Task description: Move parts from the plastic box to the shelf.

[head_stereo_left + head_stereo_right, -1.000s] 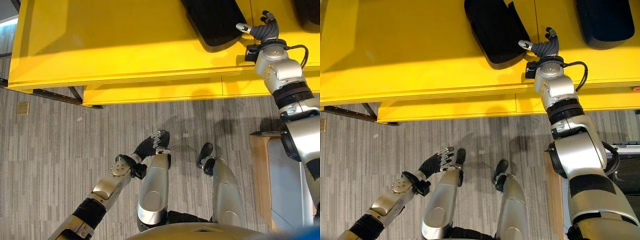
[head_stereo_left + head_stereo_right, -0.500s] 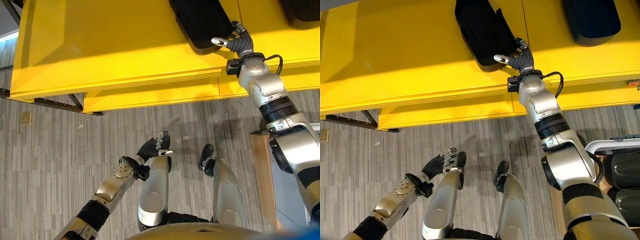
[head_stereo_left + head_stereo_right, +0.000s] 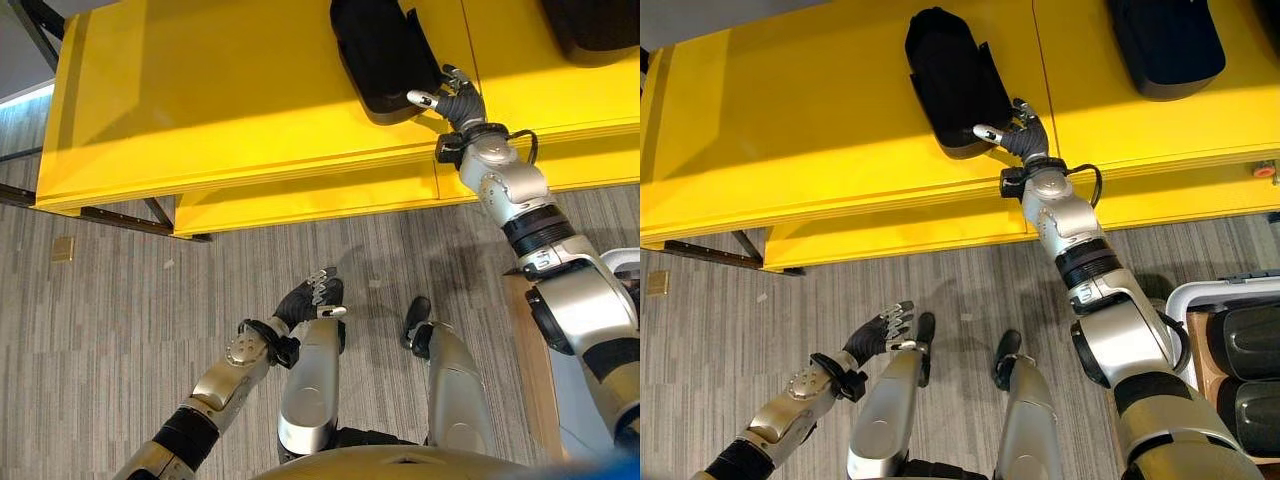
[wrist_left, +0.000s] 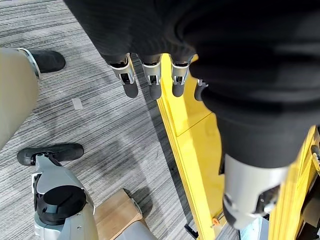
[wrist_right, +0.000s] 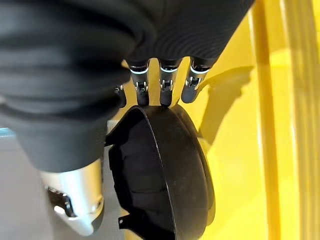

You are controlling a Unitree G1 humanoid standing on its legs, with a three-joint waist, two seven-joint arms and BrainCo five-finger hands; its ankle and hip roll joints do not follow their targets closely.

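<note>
The left hand (image 3: 303,298) hung low over the grey carpet (image 3: 100,330), fingers relaxed and holding nothing. On the yellow shelf (image 3: 790,130) a black moulded part (image 3: 952,80) lay with its long axis running front to back, rounded end pointing away from the robot. The right hand (image 3: 1018,135) rested at its near end, fingers (image 5: 162,90) straight against the rim. Another black part (image 3: 1165,40) lay further right.

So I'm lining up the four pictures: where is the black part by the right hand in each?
Left eye view: black part at upper centre-right, on the yellow shelf.
Right eye view: upper centre.
Right wrist view: just past the right hand.
Left wrist view: the shelf's yellow edge, no part.
Shared landmark: the shelf.
</note>
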